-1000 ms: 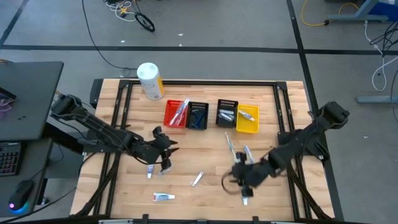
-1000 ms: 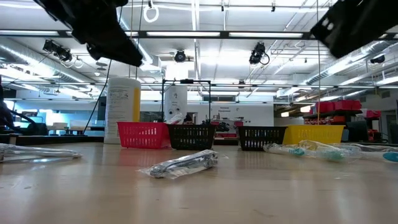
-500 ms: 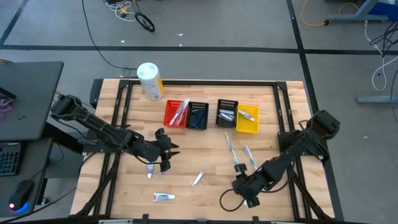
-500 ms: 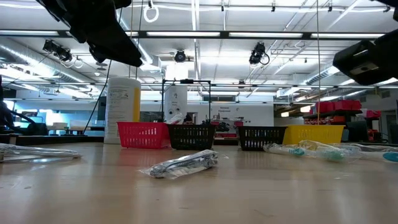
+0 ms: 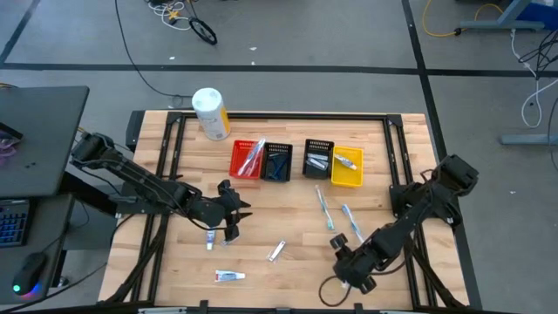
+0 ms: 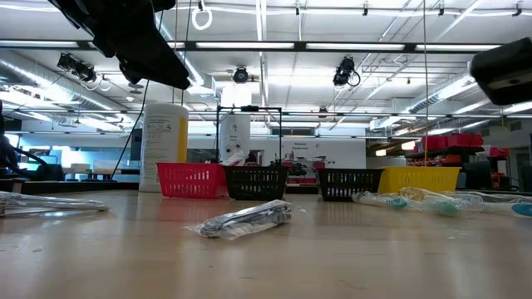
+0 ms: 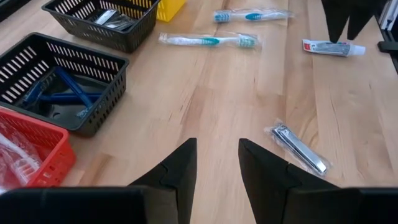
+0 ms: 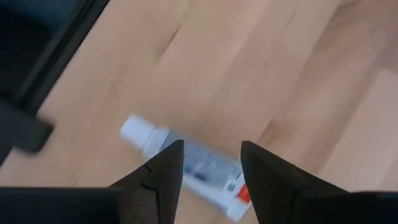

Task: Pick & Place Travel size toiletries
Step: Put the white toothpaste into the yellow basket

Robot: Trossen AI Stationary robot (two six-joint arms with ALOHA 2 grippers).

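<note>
Hovering open-jawed, right gripper (image 8: 211,163) just above the toothpaste tube (image 8: 186,167) lying flat near the table's front edge — light, soft-bodied, slick — best pinched across the firmer middle, not the cap.

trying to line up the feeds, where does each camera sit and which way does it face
High: above the table, facing straight down; both arms, left gripper and right gripper show.
Low: at tabletop height, facing level across to the bins; dark arm parts hang at the top.
Left wrist: on the left arm, facing past its open fingers toward the toothbrushes.
Right wrist: on the right arm, facing down past open fingers at a toothpaste tube.
Shared: the packaged clipper shows in the high, low and left wrist views.
</note>
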